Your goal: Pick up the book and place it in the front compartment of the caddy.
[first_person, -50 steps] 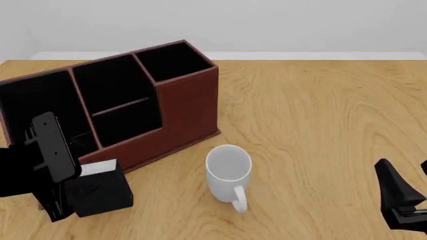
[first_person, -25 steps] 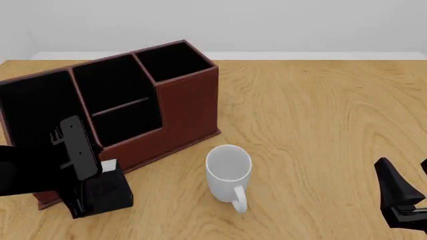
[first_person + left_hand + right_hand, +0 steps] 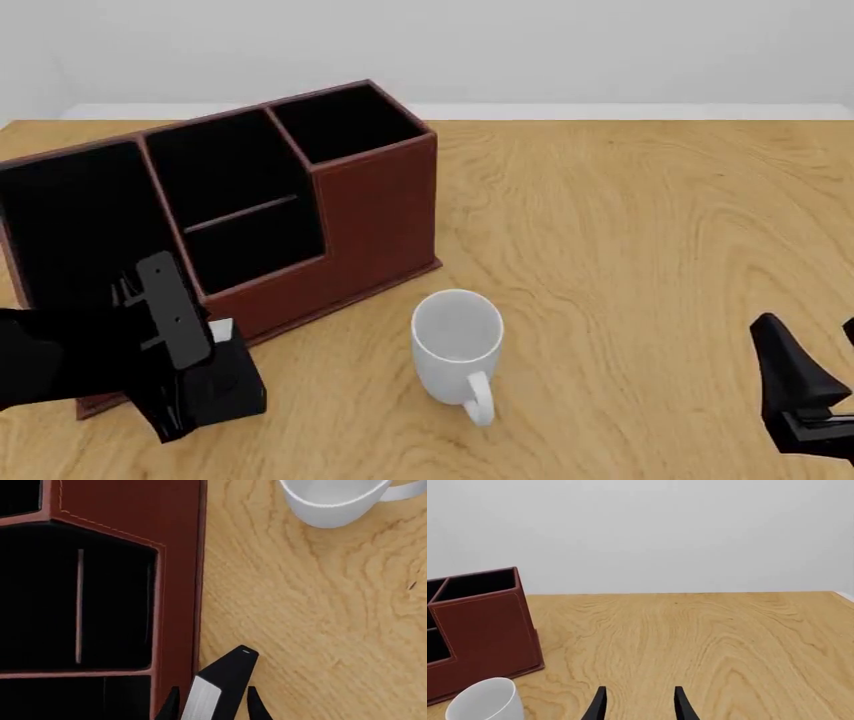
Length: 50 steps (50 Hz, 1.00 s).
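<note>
The black book [image 3: 227,385] with white page edges [image 3: 220,329] stands on the table just in front of the reddish-brown caddy [image 3: 374,205]. My left gripper [image 3: 184,380] is down over it. In the left wrist view the book [image 3: 223,682] sits between the two fingertips [image 3: 254,706] of the left gripper [image 3: 212,709], whose jaws are spread and open. The front compartment [image 3: 260,245], [image 3: 113,610], black-lined and crossed by a thin reddish bar, is right beside the book. My right gripper [image 3: 807,345], [image 3: 639,707] hangs open at the near right, holding nothing.
A white mug [image 3: 457,340], [image 3: 330,500], [image 3: 484,700] stands upright right of the book, handle toward me. The caddy's widest cell [image 3: 74,215] is at the left and its small square cell [image 3: 344,122] at the back right.
My left gripper has swung right from the book's left side and settled over the book, hiding more of it. The book, mug and right arm have not moved.
</note>
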{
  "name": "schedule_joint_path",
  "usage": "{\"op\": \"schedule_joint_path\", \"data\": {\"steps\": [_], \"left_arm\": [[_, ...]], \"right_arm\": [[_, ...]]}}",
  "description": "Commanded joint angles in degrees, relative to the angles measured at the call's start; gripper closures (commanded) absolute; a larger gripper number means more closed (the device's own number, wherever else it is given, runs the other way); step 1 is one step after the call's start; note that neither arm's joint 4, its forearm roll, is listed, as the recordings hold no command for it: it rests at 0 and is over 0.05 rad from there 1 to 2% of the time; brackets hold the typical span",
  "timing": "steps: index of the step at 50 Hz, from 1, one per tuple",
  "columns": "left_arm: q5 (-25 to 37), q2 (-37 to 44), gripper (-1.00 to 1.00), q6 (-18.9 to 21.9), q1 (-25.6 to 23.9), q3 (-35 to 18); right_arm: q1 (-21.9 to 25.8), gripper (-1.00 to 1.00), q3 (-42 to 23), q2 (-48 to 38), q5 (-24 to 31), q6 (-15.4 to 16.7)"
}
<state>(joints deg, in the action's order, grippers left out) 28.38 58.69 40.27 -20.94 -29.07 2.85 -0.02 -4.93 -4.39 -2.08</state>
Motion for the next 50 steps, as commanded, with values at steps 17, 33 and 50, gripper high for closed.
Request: {"op": "schedule_joint_path", "data": {"steps": [17,33,50], "left_arm": [[0.2,1.7,1.00,-1.1,-0.8,0.9],[1.8,0.5,1.00,-1.6,-1.7,-0.4],[4.8,-1.7,1.00,2.4,0.2,0.6]], "right_arm": [[0.2,-1.00,0.0,-0.9,-0.6,0.2],[0.1,-1.00,0.0,-1.6,-1.2,0.1],[0.0,-1.00,0.0,-2.9,-2.5,0.0]]}}
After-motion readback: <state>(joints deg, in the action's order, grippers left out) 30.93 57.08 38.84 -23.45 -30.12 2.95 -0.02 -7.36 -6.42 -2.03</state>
